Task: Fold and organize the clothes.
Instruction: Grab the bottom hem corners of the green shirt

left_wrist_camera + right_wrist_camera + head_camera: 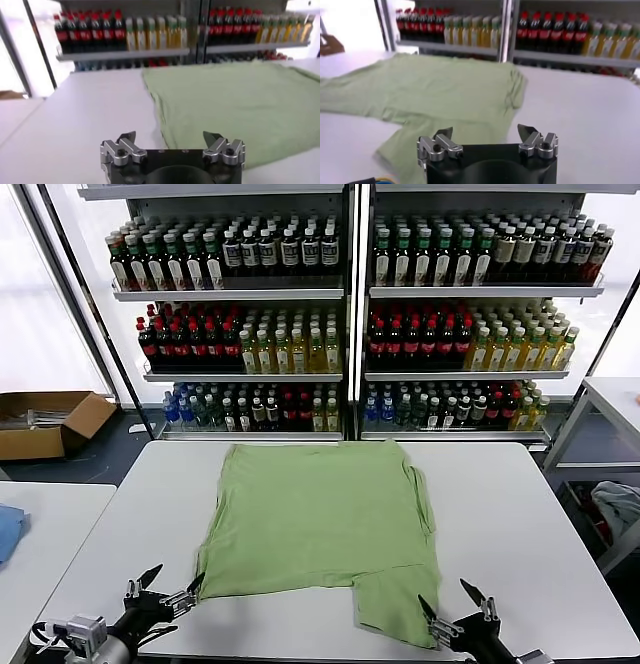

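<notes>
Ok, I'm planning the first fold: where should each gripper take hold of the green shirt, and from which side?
Take the green shirt by its near edge, coming in low from the robot's side. It lies flat, so only edges offer a pinch. The left gripper sits open at the near-left corner; the right gripper, also open, is beside the flap hanging off the near-right edge.

Head above, wrists low; shared shirt [320, 519].

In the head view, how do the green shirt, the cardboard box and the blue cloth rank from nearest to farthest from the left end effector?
From the left end effector:
1. Green shirt, just beside it on the table.
2. Blue cloth, on the side table to its left.
3. Cardboard box, on the floor, far left.
</notes>
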